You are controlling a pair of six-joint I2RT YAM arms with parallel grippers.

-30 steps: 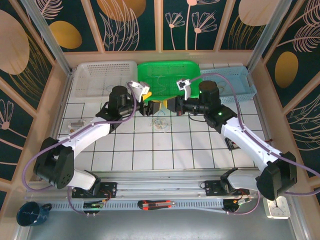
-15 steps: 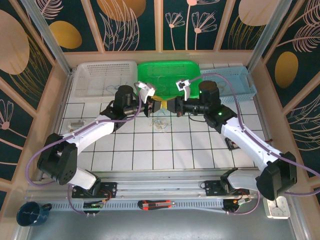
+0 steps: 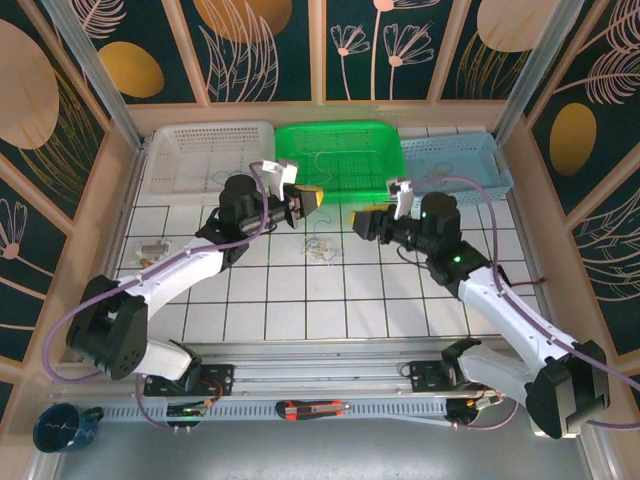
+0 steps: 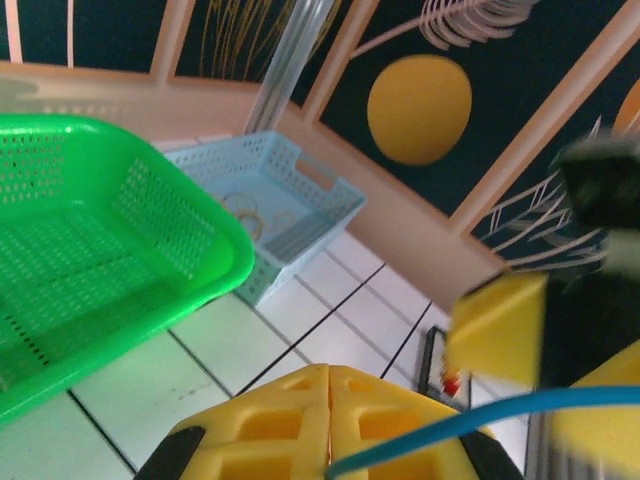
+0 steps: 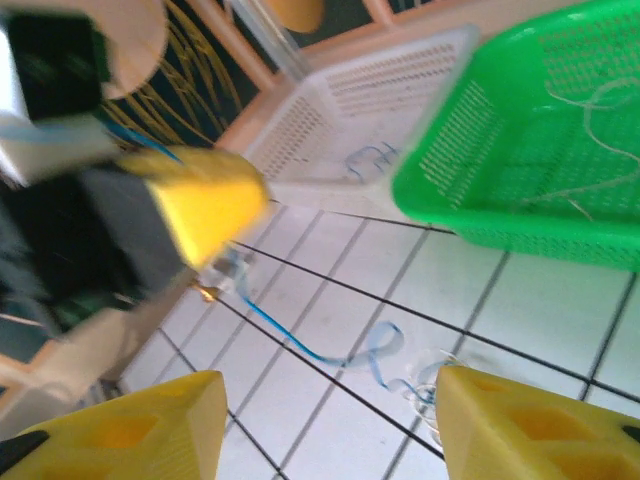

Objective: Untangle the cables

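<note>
Widest of all, the white tiled table [image 3: 250, 300]; along its far edge, side by side, the white basket [image 3: 200, 131], the green basket [image 3: 338, 127] and the blue basket [image 3: 455, 147], each with a strand or two inside. Over the middle tiles, the left gripper [image 3: 306, 200], fingers pressed flat together on the blue cable [image 4: 480, 420], and facing it the right gripper [image 3: 364, 222], fingers spread apart with nothing between. Below and between them, flat on the tiles, the clump [image 3: 322, 247] of tangled cables, mostly pale, with the blue cable's tail looping down into it. Seems to be the drawing-out of the blue strand. Keep the left pinch firm and pull up and away slowly, likely toward the white basket, beside the blue wire [image 5: 365, 160] already there. Lower the open right fingers onto the pale clump to pin it, clear of the blue loop. Ease off at any sign of the clump lifting or a knot tightening.
</note>
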